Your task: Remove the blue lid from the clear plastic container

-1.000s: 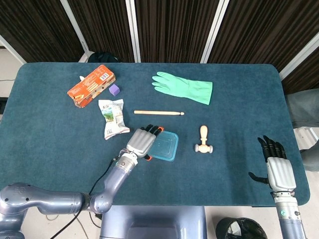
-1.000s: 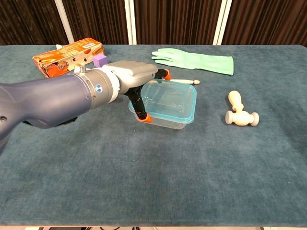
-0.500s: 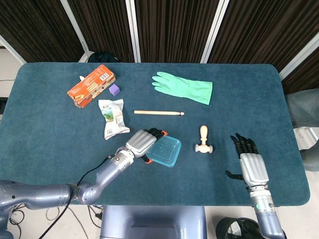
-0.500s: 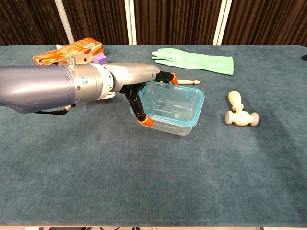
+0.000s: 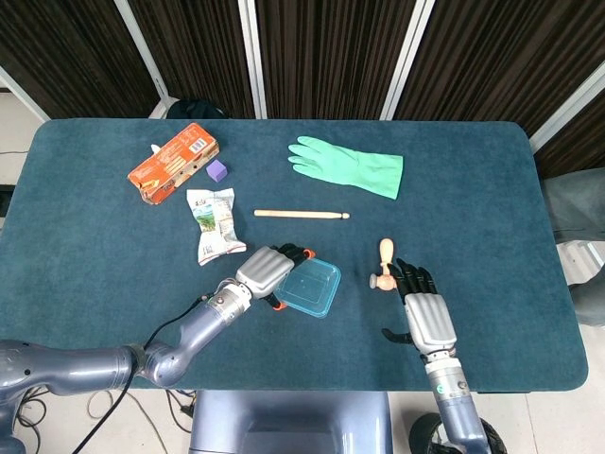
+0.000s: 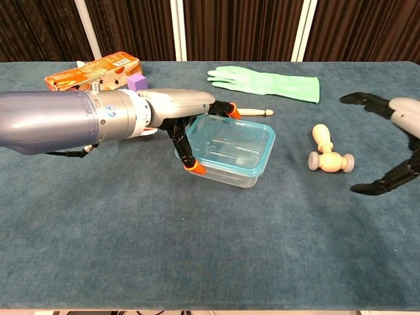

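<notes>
The clear plastic container [image 5: 315, 288] with its blue lid [image 6: 231, 139] on top sits near the front middle of the table. My left hand [image 5: 267, 270] grips its left end: the thumb is against the near side wall and the fingers [image 6: 226, 110] reach over the far edge. My right hand [image 5: 424, 316] hovers to the right of the container, apart from it, fingers spread and holding nothing. In the chest view the right hand [image 6: 401, 113] shows at the right edge, thumb and fingers wide apart.
A small wooden mallet [image 5: 386, 268] lies just in front of my right hand's fingertips. Further back lie a wooden stick [image 5: 301, 215], a green rubber glove [image 5: 348, 167], a snack packet [image 5: 213, 225], a purple cube [image 5: 216, 171] and an orange carton [image 5: 173, 162].
My right hand has moved left from the table's right edge toward the mallet and now shows in the chest view. The container has shifted and turned slightly in my left hand's grip.
</notes>
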### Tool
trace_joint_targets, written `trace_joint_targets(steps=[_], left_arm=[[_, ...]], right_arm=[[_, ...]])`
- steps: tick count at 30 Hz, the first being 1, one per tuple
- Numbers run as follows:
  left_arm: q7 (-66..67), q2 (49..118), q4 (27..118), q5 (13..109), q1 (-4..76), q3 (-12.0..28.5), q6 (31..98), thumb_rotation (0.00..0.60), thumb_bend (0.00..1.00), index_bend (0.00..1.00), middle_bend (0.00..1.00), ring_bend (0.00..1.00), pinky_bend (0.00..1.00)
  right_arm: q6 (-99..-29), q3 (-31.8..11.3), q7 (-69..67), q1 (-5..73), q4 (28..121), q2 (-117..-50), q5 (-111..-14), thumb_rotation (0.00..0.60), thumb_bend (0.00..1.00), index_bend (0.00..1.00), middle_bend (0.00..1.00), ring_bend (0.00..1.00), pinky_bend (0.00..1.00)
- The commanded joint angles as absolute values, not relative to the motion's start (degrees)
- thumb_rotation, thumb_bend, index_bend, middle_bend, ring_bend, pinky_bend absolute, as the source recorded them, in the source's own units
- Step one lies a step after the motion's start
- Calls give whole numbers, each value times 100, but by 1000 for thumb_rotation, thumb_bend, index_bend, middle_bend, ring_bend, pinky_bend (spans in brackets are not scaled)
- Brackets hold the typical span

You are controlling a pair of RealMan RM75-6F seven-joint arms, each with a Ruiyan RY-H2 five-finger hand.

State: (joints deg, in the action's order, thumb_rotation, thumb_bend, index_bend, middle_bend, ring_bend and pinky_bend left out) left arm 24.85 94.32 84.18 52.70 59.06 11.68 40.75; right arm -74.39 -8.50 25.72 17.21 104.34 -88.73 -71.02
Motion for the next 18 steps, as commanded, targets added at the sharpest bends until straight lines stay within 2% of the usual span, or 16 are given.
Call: trace_joint_targets(steps=[1, 18], left_arm=[[2487, 9453, 8405, 5226, 5930, 1132, 4091, 600, 223, 179, 236, 132, 301], [2408, 9688, 8263, 5024, 6019, 962, 4227, 600, 223, 178, 236, 132, 302]], right_arm=[[-7440, -869, 2683, 1794, 10399, -9071, -7005, 600, 121, 0, 0, 0, 0], [-7541, -753, 2931, 1925, 10187, -9789, -6941, 600, 121, 0, 0, 0, 0]])
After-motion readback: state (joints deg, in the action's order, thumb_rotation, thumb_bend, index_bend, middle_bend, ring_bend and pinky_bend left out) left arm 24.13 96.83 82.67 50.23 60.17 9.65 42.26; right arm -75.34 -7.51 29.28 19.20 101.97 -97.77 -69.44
